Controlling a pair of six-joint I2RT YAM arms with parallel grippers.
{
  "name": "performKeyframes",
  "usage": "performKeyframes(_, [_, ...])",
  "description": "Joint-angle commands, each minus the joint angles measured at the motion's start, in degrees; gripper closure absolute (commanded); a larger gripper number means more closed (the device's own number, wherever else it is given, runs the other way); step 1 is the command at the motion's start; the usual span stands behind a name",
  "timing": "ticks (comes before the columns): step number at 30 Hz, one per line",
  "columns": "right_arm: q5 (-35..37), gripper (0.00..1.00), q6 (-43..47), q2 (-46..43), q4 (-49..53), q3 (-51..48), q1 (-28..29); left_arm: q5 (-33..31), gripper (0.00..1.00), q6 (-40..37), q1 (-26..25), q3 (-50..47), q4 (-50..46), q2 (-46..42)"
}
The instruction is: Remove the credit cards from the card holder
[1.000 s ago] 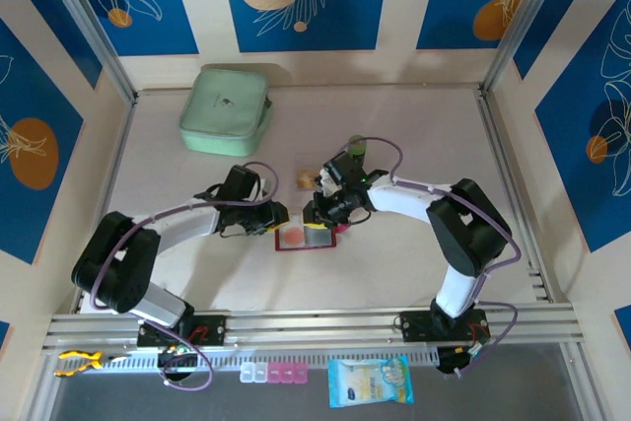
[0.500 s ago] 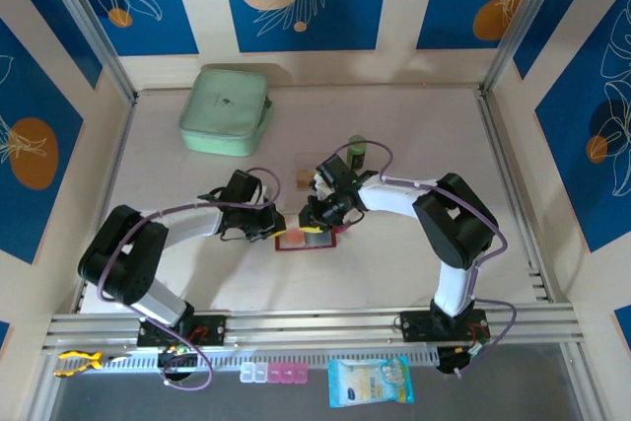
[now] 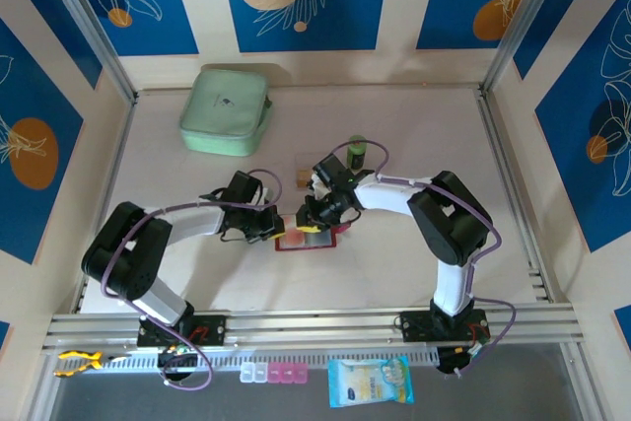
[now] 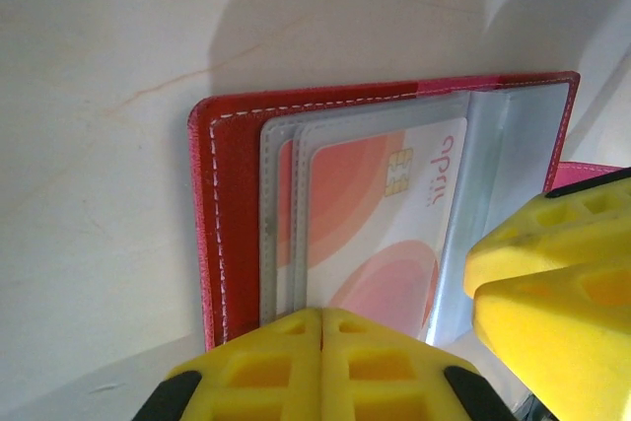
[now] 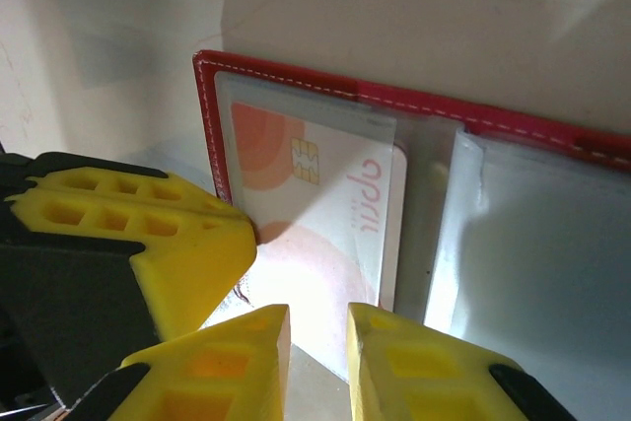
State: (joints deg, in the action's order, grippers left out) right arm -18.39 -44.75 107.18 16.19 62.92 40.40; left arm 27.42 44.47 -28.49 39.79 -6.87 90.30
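Note:
The dark red card holder (image 3: 307, 240) lies open on the table between both arms. In the left wrist view its red cover (image 4: 206, 214) and grey clear sleeves hold an orange-and-white card (image 4: 380, 209). My left gripper (image 4: 322, 324) is shut, its tips resting on the sleeves' near edge. My right gripper (image 5: 317, 334) hovers over the same card (image 5: 330, 214), fingers a narrow gap apart, the card's lower edge showing between them. The left gripper's finger (image 5: 148, 244) sits on the holder's left edge (image 5: 205, 115). A tan card (image 3: 306, 179) lies loose behind the holder.
A mint-green zip case (image 3: 226, 110) stands at the back left. A small green bottle (image 3: 356, 149) stands behind the right gripper (image 3: 315, 214). An empty clear sleeve page (image 5: 532, 244) is folded out to the right. Bare tabletop lies on the right.
My right gripper has slid a little left and nearer, down onto the open holder. The left gripper has come down and closed at the holder's left side.

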Motion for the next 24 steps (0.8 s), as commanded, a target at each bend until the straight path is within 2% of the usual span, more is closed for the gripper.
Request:
performKeyframes(1, [0.29, 0.76, 1.12, 1.32, 1.66, 1.33, 0.45, -0.64, 0.93, -1.31, 0.73, -0.68, -2.53, 0.49])
performKeyframes(13, [1.17, 0.76, 1.86, 2.71, 2.38, 1.95, 0.83, -0.53, 0.94, -1.27, 0.81, -0.85, -2.27, 0.66])
performKeyframes(24, [-1.37, 0.79, 1.01, 3.98, 0.54, 2.06, 1.16, -0.17, 0.94, -1.05, 0.81, -1.1, -1.83, 0.68])
